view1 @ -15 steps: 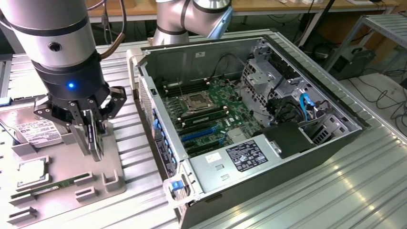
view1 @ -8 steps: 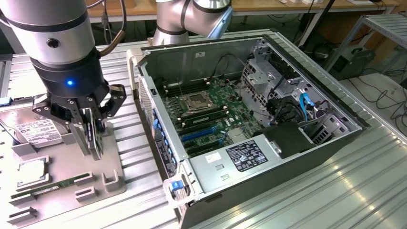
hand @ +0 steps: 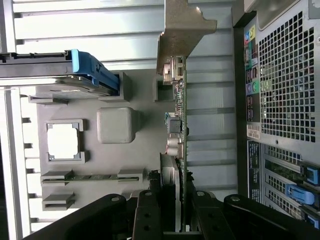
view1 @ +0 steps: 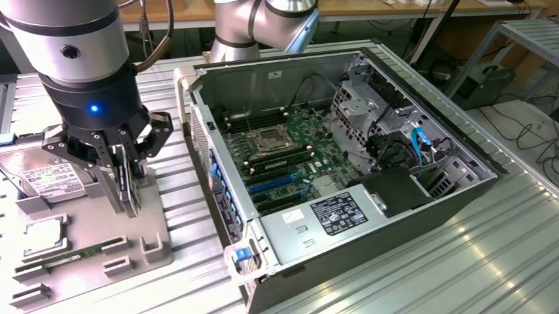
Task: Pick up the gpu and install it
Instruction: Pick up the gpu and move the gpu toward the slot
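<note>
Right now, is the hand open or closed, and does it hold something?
Hand: closed on the gpu, which it grips edge-on over the grey tray.

Arm (view1: 74, 46) upright, gripper (view1: 125, 186) pointing down, jaws clamped

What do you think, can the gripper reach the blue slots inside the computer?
Probably yes. The case lies open, with nothing over the blue slots. The gripper, shut on the gpu, hangs beside the case, at the tray.
</note>
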Controlling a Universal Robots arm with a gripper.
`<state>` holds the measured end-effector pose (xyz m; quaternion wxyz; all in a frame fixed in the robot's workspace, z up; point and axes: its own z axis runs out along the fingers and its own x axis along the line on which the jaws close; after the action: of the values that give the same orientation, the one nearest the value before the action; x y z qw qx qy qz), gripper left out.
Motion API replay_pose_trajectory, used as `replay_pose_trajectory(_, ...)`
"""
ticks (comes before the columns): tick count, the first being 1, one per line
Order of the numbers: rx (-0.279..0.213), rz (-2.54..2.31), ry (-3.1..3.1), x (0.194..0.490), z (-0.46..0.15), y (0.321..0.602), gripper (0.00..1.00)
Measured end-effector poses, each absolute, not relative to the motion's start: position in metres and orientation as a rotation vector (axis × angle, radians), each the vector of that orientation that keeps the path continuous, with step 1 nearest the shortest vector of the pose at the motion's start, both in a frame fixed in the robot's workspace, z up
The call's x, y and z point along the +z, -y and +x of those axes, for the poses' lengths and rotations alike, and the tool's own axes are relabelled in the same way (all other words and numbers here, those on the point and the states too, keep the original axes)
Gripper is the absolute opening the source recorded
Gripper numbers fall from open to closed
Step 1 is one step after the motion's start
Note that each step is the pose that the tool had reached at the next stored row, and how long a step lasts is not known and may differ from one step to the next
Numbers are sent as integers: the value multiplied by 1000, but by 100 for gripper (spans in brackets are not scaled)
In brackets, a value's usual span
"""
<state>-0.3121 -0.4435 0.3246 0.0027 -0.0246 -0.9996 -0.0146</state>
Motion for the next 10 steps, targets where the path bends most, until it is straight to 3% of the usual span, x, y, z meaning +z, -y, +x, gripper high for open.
replay_pose_trajectory(10, -48, -77, 3135, 333, -312, 444, 28)
